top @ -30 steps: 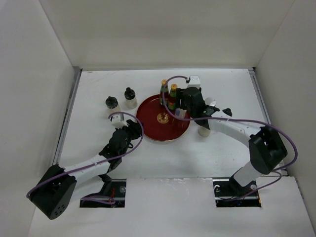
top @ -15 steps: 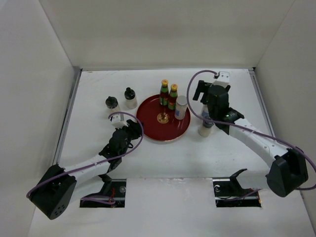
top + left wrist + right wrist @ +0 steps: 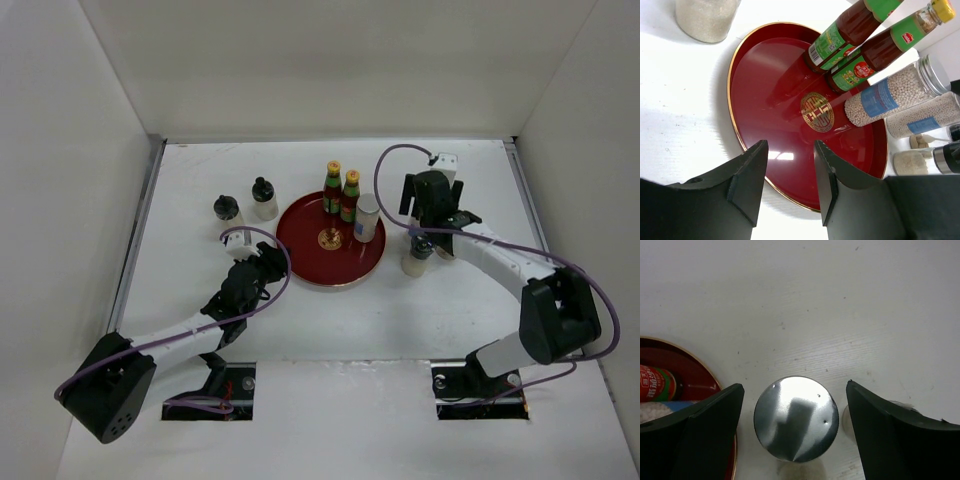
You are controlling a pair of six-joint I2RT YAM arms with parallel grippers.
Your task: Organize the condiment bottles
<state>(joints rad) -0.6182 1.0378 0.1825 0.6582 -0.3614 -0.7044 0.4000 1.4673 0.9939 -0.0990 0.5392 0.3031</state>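
Right pincer hangs spread wide over a silver-lidded jar, one finger on each side of the lid and neither touching it. This jar stands on the worktop just right of the red tray. Left pincer is likewise parted and holds nothing, poised near the tray's left edge. Inside the tray, at its far side, two red sauce bottles stand side by side, with the other silver-lidded jar just right of them. Two dark-capped shakers stand near each other on the worktop left of the tray. A third shaker shows beyond the tray's right edge in the left wrist view.
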